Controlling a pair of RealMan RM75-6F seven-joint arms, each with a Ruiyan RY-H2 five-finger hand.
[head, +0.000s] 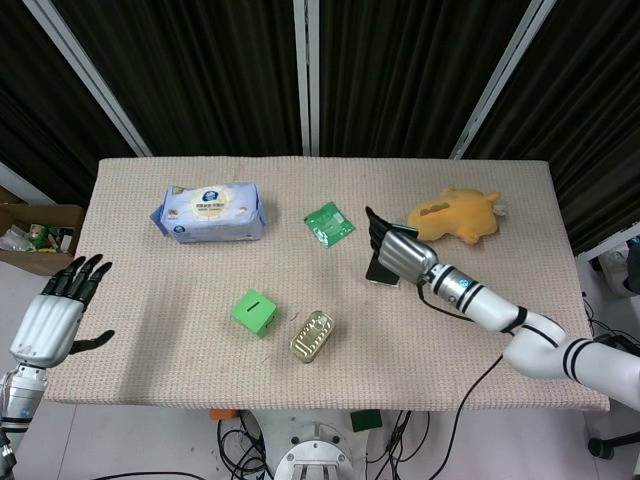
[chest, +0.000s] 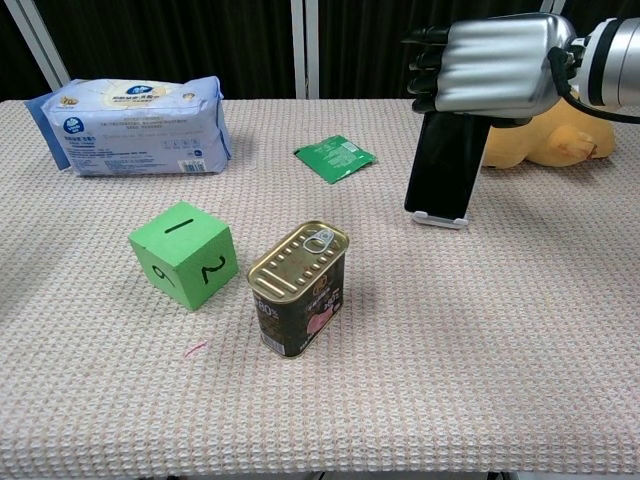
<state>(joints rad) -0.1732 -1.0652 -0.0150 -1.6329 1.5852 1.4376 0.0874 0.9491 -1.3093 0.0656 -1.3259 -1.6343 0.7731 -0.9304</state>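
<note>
Black and glossy, the phone stands near the middle of the beige table in the head view, at four o'clock from the green sachet. The right hand covers its top, fingers curled over the upper edge, gripping it. At three o'clock lies the yellow plush toy. The left hand hangs off the table's nine-o'clock edge, fingers spread, holding nothing.

Chest view: the right hand clasps the phone, which leans slightly on its white stand. At eight o'clock from it stand the tin can and the green cube; the wipes pack lies at ten o'clock.
</note>
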